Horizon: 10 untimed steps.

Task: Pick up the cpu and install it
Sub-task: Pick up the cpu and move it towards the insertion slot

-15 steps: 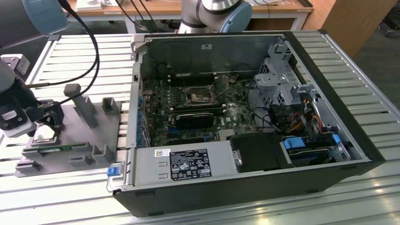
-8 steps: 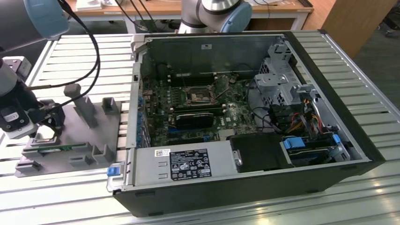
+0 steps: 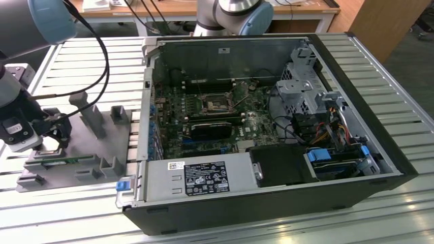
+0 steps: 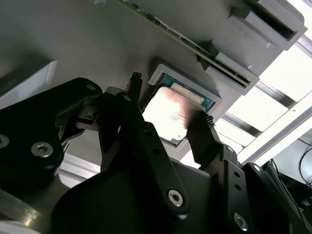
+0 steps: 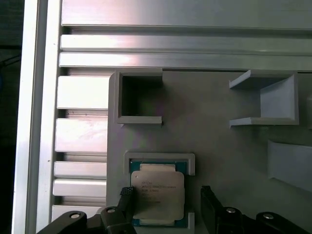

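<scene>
The black two-fingered gripper point(image 3: 53, 136) hangs low over a flat grey plastic fixture plate point(image 3: 95, 147) at the exterior view's left, beside the open black computer case point(image 3: 271, 208) on the ribbed aluminium table point(image 3: 400, 107). In both wrist views its fingers point(image 4: 207, 139) are spread, one on each side of the cpu point(image 5: 157, 195), a small flat square chip with a shiny silver metal top and greenish rim, which lies flat in a shallow grey pocket point(image 5: 158, 158) of the plate; whether either finger touches the chip cannot be told
</scene>
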Available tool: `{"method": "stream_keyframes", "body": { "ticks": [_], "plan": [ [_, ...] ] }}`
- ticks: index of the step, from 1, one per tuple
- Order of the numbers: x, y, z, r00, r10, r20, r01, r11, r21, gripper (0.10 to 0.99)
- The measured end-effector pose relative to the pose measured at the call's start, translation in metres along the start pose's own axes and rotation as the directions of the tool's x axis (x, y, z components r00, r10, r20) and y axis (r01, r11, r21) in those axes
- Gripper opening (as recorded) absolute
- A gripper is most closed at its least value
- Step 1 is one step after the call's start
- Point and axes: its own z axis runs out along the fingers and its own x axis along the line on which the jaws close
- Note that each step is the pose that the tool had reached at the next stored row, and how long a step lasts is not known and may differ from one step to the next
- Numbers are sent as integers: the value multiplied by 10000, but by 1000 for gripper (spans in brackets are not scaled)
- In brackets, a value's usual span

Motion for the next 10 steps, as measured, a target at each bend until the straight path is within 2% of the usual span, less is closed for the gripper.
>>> {"method": "stream_keyframes", "body": {
  "ticks": [7,8,10],
  "plan": [
    [-3,2,3,10000,3,-34,-3,10000,23,647],
    [-4,3,-3,10000,2,-29,-2,10000,21,647],
    [-6,8,-31,10000,-2,46,2,10000,-25,647]
  ]
}}
